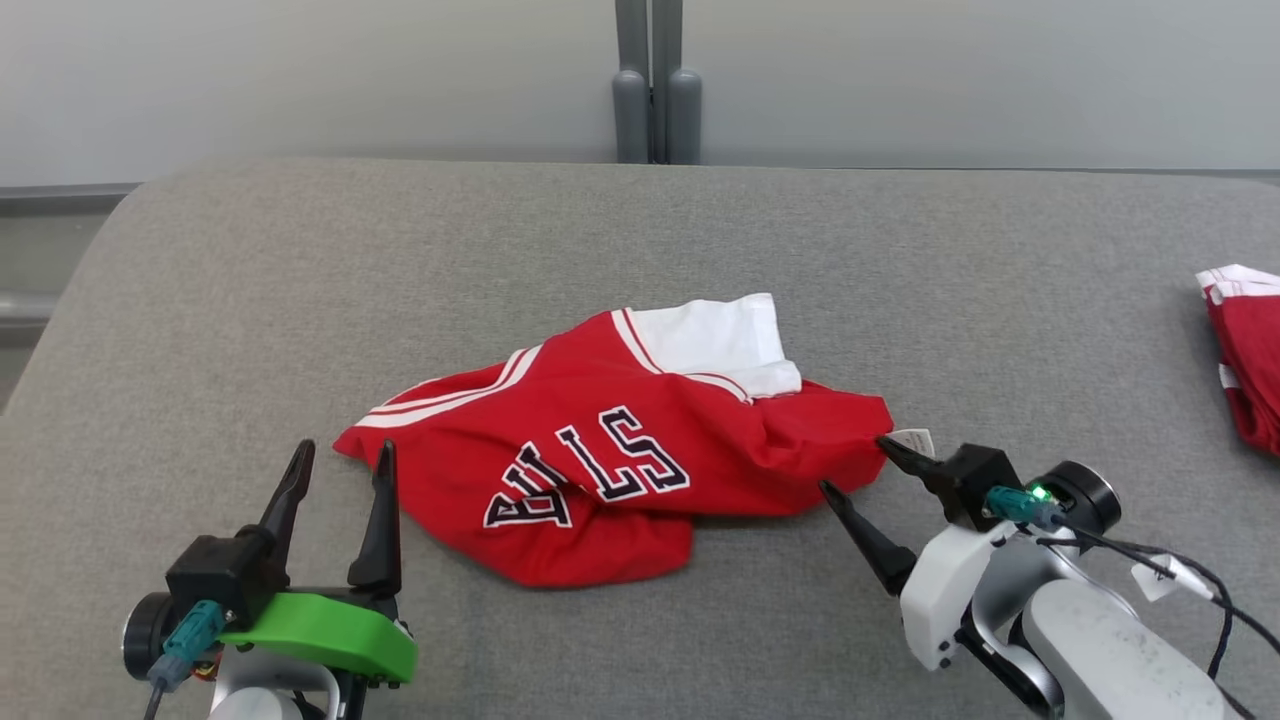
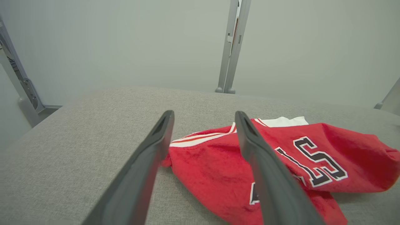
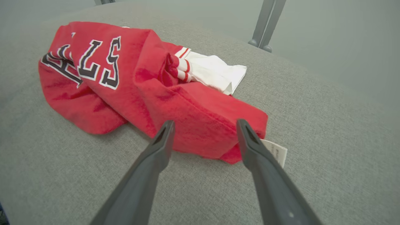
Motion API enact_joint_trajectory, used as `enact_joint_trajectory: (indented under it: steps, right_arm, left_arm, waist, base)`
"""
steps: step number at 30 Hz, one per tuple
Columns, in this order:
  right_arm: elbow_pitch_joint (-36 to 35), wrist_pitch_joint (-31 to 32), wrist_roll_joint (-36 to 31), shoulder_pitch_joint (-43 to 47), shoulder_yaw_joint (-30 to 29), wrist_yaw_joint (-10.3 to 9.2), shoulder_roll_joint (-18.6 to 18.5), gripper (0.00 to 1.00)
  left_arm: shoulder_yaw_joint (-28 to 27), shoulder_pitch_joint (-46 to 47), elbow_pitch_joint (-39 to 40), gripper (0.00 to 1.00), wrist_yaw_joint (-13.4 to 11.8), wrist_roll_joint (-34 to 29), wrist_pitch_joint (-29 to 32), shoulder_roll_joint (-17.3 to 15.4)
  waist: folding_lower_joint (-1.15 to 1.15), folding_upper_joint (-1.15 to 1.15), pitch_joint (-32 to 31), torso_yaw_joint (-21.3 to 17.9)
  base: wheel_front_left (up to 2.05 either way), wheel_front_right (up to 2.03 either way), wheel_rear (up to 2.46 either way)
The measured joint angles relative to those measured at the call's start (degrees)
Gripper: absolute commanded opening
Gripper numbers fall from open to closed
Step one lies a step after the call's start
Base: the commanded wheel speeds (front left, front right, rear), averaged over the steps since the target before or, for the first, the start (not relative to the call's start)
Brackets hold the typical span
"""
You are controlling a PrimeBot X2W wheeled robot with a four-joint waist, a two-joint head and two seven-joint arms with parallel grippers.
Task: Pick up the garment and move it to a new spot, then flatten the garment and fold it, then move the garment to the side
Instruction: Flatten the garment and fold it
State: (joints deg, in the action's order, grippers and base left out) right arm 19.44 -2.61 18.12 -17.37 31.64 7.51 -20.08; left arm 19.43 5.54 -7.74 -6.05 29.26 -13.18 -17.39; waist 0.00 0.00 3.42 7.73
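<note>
Overhead, we see the red garment point(image 1: 600, 450) crumpled on the table point(image 1: 200, 300), left gripper point(image 1: 345, 447) at its eight o'clock, right gripper point(image 1: 852, 465) at four. Left wrist view: our fingers gape, empty. Right wrist view: likewise wide, empty.

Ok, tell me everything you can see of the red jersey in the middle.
The red jersey is a soft, fleecy-looking fabric with dark, white-edged block lettering, white and red stripe trim and a white panel at its far edge. It lies crumpled and loosely doubled over on the grey cloth surface, unflattened. A small white tag sticks out at its right end. The left gripper and right gripper, both open, flank its ends; neither holds it.
</note>
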Motion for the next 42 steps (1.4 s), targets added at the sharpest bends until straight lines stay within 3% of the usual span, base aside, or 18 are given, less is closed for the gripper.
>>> enact_joint_trajectory:
  steps: [9, 10, 11, 12, 19, 25, 32, 37, 39, 40, 42]
  right_arm:
    - [5.2, 4.6, 5.4, -7.2, 9.1, 0.0, -2.9, 1.0]
    - [5.7, 4.6, 5.8, -7.7, 9.5, 0.0, -3.0, 0.85]
    - [6.2, 4.6, 6.1, -8.4, 9.8, 0.0, -3.2, 0.39]
    - [6.4, 4.5, 6.3, -8.8, 10.2, 0.0, -3.4, 0.0]
    - [4.5, 3.0, 8.3, -12.8, 8.7, 0.0, -6.0, 0.0]
    - [3.1, 6.0, 9.8, -22.9, 6.0, 0.01, -10.7, 0.0]
    - [10.8, 11.0, 13.8, -38.7, 10.5, 0.01, -14.5, 0.0]
    - [19.8, 9.8, 14.7, -48.0, 15.1, 0.0, -14.0, 0.0]
    - [23.8, 8.1, 14.3, -50.3, 16.2, 0.01, -12.8, 0.5]
    - [26.6, 6.9, 13.8, -51.4, 16.5, 0.02, -12.1, 1.0]
    - [31.0, 4.6, 13.6, -52.4, 16.4, 0.01, -10.7, 1.0]
  left_arm:
    - [0.8, 0.9, -2.0, 1.0, 1.0, 0.4, -0.4, 0.8]
    - [0.8, 1.0, -2.2, 1.0, 1.0, 0.5, -0.5, 1.0]
    - [0.8, 1.2, -2.4, 1.0, 1.0, 0.5, -0.5, 1.1]
    - [0.8, 1.2, -2.6, 1.0, 1.1, 0.5, -0.5, 1.2]
    - [1.4, 1.7, -3.1, 1.0, 1.6, 0.6, -1.0, 2.1]
    - [3.6, 5.0, -3.3, 1.0, 3.4, 0.1, -1.3, 4.6]
    - [5.8, 9.8, -6.3, 1.0, 6.4, -0.7, -1.6, 9.0]
    - [5.6, 11.5, -8.4, 1.0, 7.9, -1.5, -1.8, 10.9]
    - [5.1, 11.8, -8.6, 1.0, 8.2, -1.9, -1.8, 11.5]
    - [4.8, 11.9, -8.9, 1.0, 8.5, -2.1, -1.8, 11.6]
    - [4.3, 12.1, -9.3, 1.0, 8.7, -2.6, -1.9, 11.9]
  waist:
    - [0.0, 0.0, 0.7, 4.0]
    - [0.0, 0.0, 0.7, 4.3]
    - [0.0, 0.0, 0.8, 4.6]
    - [0.0, 0.0, 0.8, 4.9]
    - [0.0, 0.0, 2.0, 6.4]
    - [0.0, 0.0, 5.4, 8.2]
    - [0.0, 0.0, 10.8, 12.9]
    - [0.0, 0.0, 14.3, 17.0]
    - [0.0, 0.0, 15.5, 18.3]
    - [0.0, 0.0, 16.2, 18.9]
    - [0.0, 0.0, 17.0, 19.8]
  base:
    - [0.0, 0.0, 0.0]
    - [0.0, 0.0, 0.0]
    - [0.0, 0.0, 0.0]
    - [0.0, 0.0, 0.0]
    - [0.0, 0.0, 0.0]
    - [0.0, 0.0, 0.0]
    - [0.0, 0.0, 0.0]
    - [0.0, 0.0, 0.0]
    - [0.0, 0.0, 0.0]
    - [0.0, 0.0, 0.0]
    - [0.0, 0.0, 0.0]
